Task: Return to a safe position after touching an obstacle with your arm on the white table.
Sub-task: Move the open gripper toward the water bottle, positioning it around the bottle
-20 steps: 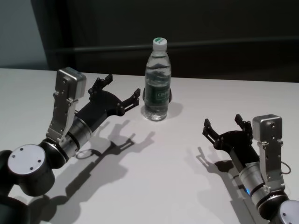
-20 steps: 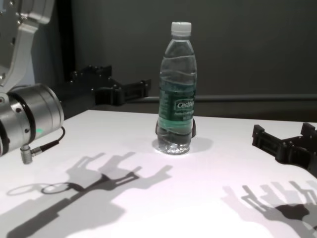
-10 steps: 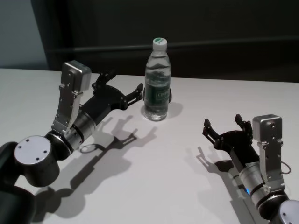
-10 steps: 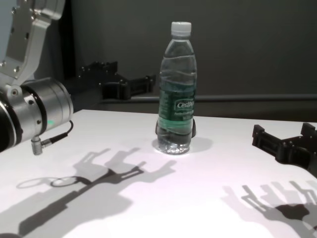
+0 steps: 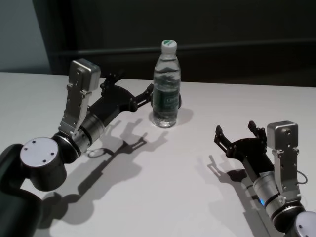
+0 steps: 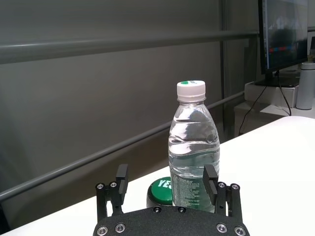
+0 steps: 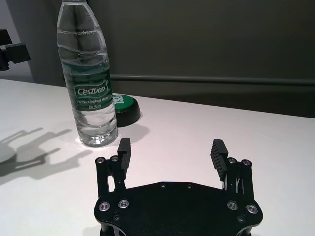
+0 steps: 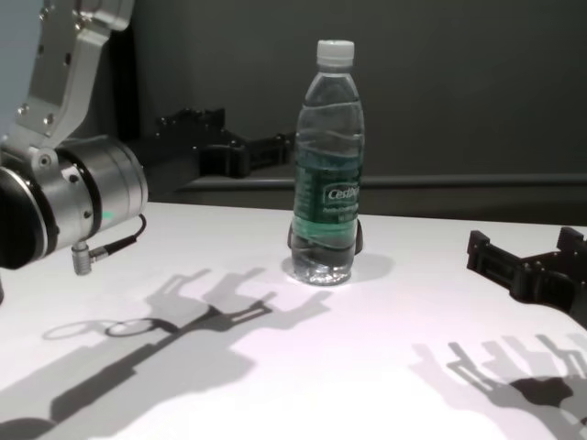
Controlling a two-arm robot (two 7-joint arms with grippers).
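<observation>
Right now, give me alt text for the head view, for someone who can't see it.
A tall clear plastic water bottle with a white cap and green label stands upright on a broad white table, with the left gripper open, its nearer fingertip right beside the label. The right gripper hovers open, well apart from it.

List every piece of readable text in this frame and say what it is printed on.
"Cestbon": white lettering on the dark green label of the water bottle.
Small white line under the brand name: too small to read.
"YES", partly hidden: white letters on the green button behind the bottle.
Screen at the edge of the left wrist view: coloured marks, unreadable.
</observation>
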